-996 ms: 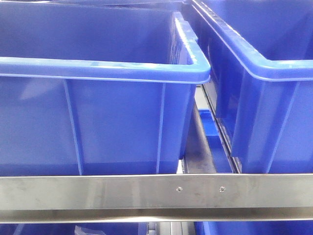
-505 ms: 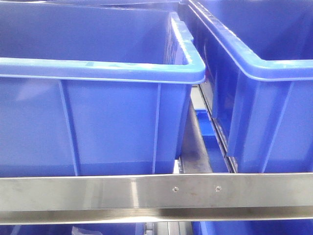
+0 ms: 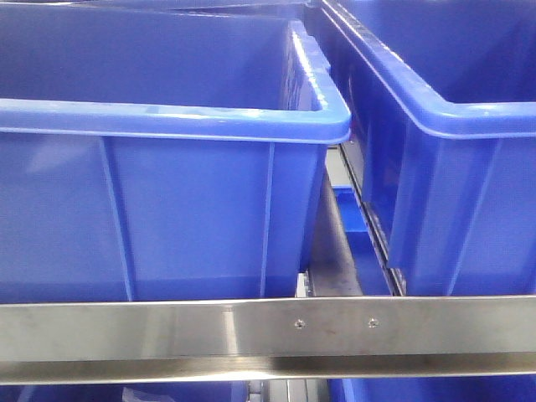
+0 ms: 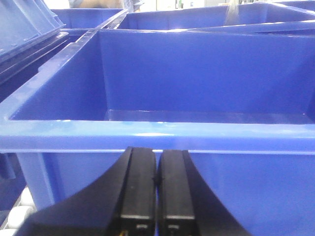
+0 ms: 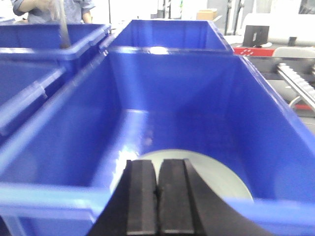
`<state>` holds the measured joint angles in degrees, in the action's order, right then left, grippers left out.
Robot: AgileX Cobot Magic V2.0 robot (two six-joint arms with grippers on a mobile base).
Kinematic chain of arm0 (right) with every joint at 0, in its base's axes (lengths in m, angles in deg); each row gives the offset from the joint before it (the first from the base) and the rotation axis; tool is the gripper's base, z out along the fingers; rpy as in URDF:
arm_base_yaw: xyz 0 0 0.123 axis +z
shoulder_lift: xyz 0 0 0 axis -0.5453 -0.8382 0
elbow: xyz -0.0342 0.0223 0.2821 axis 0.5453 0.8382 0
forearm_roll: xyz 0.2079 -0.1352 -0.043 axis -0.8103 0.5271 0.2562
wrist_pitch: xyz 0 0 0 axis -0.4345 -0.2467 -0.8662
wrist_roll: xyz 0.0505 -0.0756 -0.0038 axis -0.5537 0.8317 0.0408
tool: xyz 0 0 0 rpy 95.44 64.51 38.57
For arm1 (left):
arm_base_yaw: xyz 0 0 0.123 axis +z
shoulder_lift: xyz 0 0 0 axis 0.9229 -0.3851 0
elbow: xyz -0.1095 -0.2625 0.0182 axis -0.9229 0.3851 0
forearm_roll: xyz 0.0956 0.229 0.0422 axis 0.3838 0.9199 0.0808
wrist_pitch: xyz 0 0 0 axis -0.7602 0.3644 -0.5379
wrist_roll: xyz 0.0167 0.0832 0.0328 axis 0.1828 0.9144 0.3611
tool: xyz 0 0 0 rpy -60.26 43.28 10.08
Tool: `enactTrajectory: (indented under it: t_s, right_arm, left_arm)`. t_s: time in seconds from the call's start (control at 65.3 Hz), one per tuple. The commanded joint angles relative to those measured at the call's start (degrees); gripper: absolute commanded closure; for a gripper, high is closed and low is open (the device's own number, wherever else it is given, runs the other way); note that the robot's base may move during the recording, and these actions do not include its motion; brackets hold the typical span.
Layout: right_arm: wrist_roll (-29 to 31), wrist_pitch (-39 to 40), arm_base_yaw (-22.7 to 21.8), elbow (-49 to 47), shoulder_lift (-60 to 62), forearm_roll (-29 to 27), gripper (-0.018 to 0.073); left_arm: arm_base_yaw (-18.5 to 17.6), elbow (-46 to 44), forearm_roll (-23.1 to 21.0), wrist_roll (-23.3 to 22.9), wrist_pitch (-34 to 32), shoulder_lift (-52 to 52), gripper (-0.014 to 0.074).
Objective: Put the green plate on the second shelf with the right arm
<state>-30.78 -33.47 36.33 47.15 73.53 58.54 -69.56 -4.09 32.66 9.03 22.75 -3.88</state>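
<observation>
— Fingers first: how were they?

— Both pairs were clenched with nothing between them. My left gripper [image 4: 156, 189] had its pads pressed flat together, and my right gripper [image 5: 157, 196] looked the same.

— And just past them?

— Ahead of my left fingers stood the near wall of a blue bin [image 4: 162, 132], its floor bare. Beyond my right fingers, the green plate [image 5: 216, 179] lay on the floor of another blue crate [image 5: 74, 147], partly hidden behind my fingertips.

— Farther out?

— More blue crates [image 5: 167, 34] lined up behind.
</observation>
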Motion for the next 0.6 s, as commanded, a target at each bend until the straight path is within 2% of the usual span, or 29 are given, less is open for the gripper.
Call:
enactTrajectory:
  t_s: [0.0,0.168,0.475,0.582]
  right_arm:
    - [-0.3,8.4,-0.4,2.3,0.7,1.2,0.051]
    - [-0.4,13.7,-0.4,7.6,2.1,1.2,0.051]
    - [-0.4,13.3,-0.4,7.6,2.1,2.0,0.051]
    - [-2.6,14.2,-0.4,7.6,2.1,2.2,0.051]
  left_arm:
    - [0.0,2.3,0.0,-0.1,-4.5,0.9,0.0466]
    - [0.0,2.3,0.0,-0.1,-4.5,0.9,0.0466]
    - [0.0,2.3,0.0,-0.1,-4.5,0.9,0.0466]
    - [0.0,2.3,0.0,-0.1,-4.5,0.9,0.0466]
